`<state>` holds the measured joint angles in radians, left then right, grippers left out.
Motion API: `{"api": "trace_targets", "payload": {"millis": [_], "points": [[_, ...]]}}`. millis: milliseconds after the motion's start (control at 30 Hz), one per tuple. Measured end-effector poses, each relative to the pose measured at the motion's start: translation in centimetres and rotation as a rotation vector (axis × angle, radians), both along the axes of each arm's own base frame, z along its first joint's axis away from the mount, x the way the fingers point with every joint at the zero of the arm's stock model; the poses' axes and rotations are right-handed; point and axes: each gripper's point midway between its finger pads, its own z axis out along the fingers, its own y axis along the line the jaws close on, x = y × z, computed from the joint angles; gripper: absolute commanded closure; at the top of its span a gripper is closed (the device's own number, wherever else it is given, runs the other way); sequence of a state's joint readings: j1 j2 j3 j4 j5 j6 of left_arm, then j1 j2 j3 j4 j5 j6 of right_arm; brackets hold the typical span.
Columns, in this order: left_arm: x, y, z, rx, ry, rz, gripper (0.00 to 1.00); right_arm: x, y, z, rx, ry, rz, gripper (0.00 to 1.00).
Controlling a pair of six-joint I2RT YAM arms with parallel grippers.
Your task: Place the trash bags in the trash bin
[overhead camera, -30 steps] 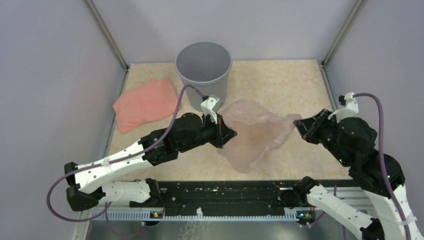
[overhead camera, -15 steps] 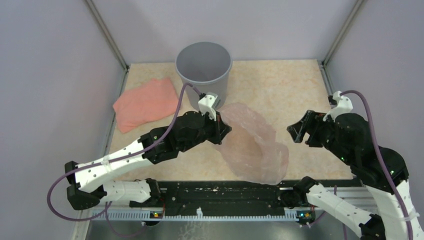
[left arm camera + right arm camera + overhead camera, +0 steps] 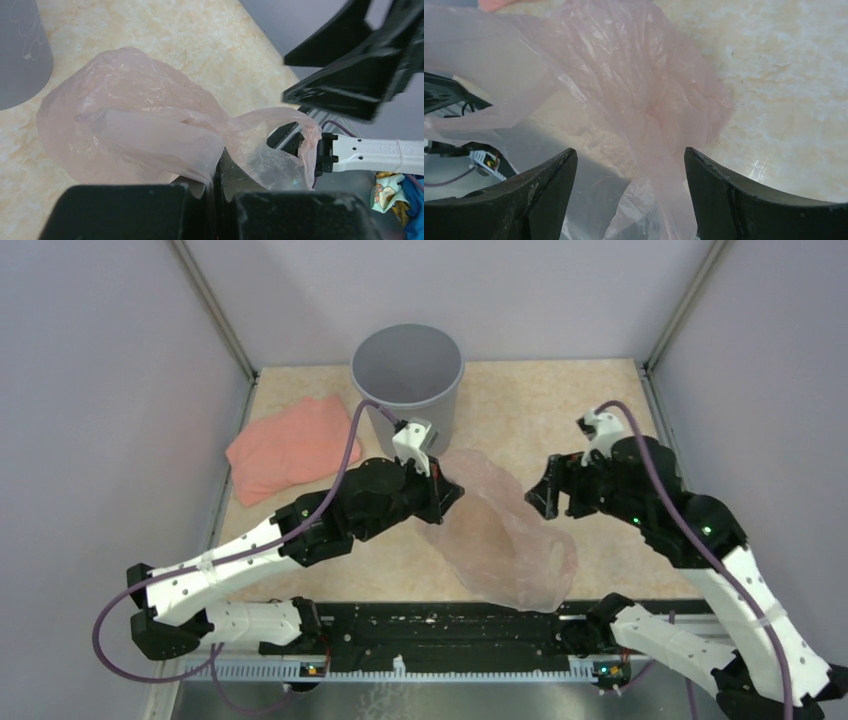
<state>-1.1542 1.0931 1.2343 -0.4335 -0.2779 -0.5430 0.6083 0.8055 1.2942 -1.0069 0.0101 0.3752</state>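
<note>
The trash bag (image 3: 505, 540) is thin, crinkled pale-pink film that hangs from my left gripper (image 3: 452, 492) and sags toward the table's near edge. In the left wrist view the left gripper (image 3: 217, 175) is shut on a pinched fold of the trash bag (image 3: 135, 125). My right gripper (image 3: 548, 498) hovers open just right of the bag's upper part. In the right wrist view the right gripper (image 3: 629, 160) has its fingers (image 3: 549, 180) spread wide, with the film (image 3: 639, 85) beyond and between them, ungripped. The grey trash bin (image 3: 407, 370) stands upright at the back, behind the left gripper.
A salmon-pink cloth (image 3: 290, 445) lies flat on the table's left side. Pale lavender walls close in the left, back and right sides. A black rail (image 3: 450, 625) runs along the near edge, under the bag's lower end. The bin's wall (image 3: 20, 50) shows in the left wrist view.
My right gripper let go of the bag, opened, and swung left toward it. The bag dropped from a stretched span to hang from the left gripper, which shifted slightly.
</note>
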Motion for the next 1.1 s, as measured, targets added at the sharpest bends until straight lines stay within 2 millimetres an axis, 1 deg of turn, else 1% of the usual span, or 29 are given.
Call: {"api": "trace_targets", "payload": {"millis": [33,100,200,300,367,400,467,567,600,633,667,733,800,833,900,933,967,1000,1033,1067,1100], "points": [[0.0,0.0,0.1,-0.002,-0.001,0.000,1.00,0.4,0.8,-1.3,-0.016,0.024,0.029,0.21],[0.0,-0.1,0.4,-0.007,-0.003,0.000,1.00,0.9,2.1,-2.7,-0.040,0.045,0.074,0.20],[0.1,-0.2,0.6,-0.009,-0.004,0.000,1.00,1.0,5.3,-4.5,-0.098,0.048,0.183,0.19],[0.1,-0.3,0.8,-0.013,-0.005,0.000,1.00,0.6,8.7,-5.8,-0.172,0.015,0.287,0.24],[0.1,-0.2,1.1,-0.018,-0.008,0.000,1.00,0.8,10.1,-6.7,-0.212,0.008,0.309,0.27],[0.1,-0.2,1.3,-0.023,-0.010,0.000,1.00,1.2,10.4,-7.3,-0.234,0.004,0.304,0.31],[0.3,0.1,1.7,-0.018,-0.018,0.012,1.00,2.0,10.2,-8.3,-0.264,-0.004,0.275,0.48],[0.2,0.0,2.2,-0.026,-0.025,0.006,1.00,2.8,9.3,-9.0,-0.305,-0.026,0.221,0.94],[0.2,0.1,2.3,-0.027,-0.026,0.006,1.00,3.2,9.0,-8.8,-0.313,-0.035,0.195,1.00],[0.2,0.1,2.4,-0.027,-0.029,0.007,1.00,3.5,8.7,-8.6,-0.324,-0.048,0.175,1.00],[0.2,0.2,2.4,-0.025,-0.029,0.009,1.00,3.9,8.2,-8.1,-0.332,-0.062,0.144,1.00],[0.3,0.3,2.3,-0.019,-0.032,0.015,1.00,4.7,7.2,-6.0,-0.343,-0.101,0.073,1.00],[0.3,0.5,2.2,-0.010,-0.031,0.020,1.00,5.5,6.4,-1.8,-0.312,-0.168,0.000,1.00],[0.4,0.6,2.1,-0.008,-0.031,0.023,1.00,6.0,6.0,0.9,-0.274,-0.212,-0.042,1.00],[0.5,0.8,2.1,-0.005,-0.031,0.031,1.00,6.3,5.1,5.7,-0.196,-0.284,-0.111,1.00],[0.5,1.0,2.1,-0.007,-0.032,0.034,1.00,6.3,4.5,7.7,-0.157,-0.317,-0.141,1.00],[0.5,1.1,2.2,-0.008,-0.033,0.038,1.00,6.2,3.8,9.3,-0.123,-0.341,-0.171,1.00],[0.6,1.3,2.2,-0.007,-0.033,0.043,1.00,6.1,3.3,9.8,-0.112,-0.349,-0.190,1.00],[0.7,1.5,2.3,-0.009,-0.036,0.048,1.00,5.9,2.8,9.8,-0.111,-0.349,-0.202,1.00],[0.8,1.7,2.4,-0.012,-0.039,0.055,1.00,5.8,2.4,9.4,-0.109,-0.344,-0.214,1.00],[0.8,1.9,2.5,-0.014,-0.042,0.061,1.00,5.7,2.4,8.5,-0.122,-0.329,-0.217,0.97]]}}
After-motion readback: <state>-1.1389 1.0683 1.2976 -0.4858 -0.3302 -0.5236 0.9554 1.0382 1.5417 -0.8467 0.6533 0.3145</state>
